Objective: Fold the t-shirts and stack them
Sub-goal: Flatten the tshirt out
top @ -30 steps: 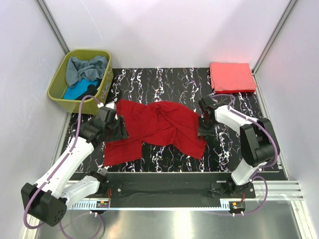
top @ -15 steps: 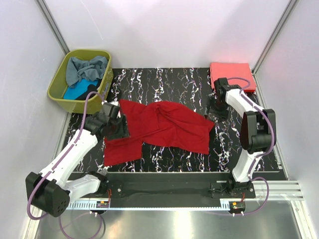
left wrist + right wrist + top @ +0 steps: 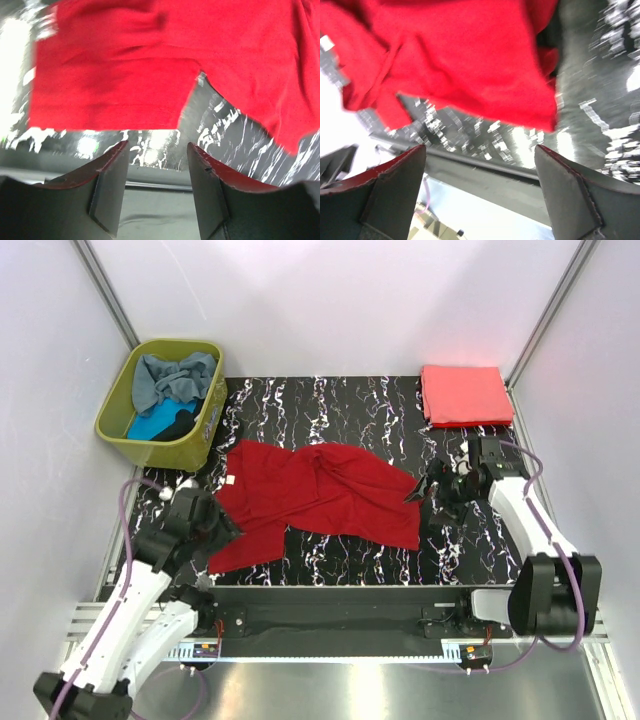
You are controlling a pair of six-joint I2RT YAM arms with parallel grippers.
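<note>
Inside the olive basket (image 3: 150, 449), grey-blue shirt (image 3: 170, 377), turquoise shirt (image 3: 146, 427), black shirt (image 3: 180, 422); both jaws apart, empty.

The top camera looks steeply down from behind the arm bases over the whole marbled mat (image 3: 340, 405). Both wrist cameras sit low and close (their pictures blurred), taking in the near rail (image 3: 330, 612). All three views share the dark red t-shirt (image 3: 320, 490).
</note>
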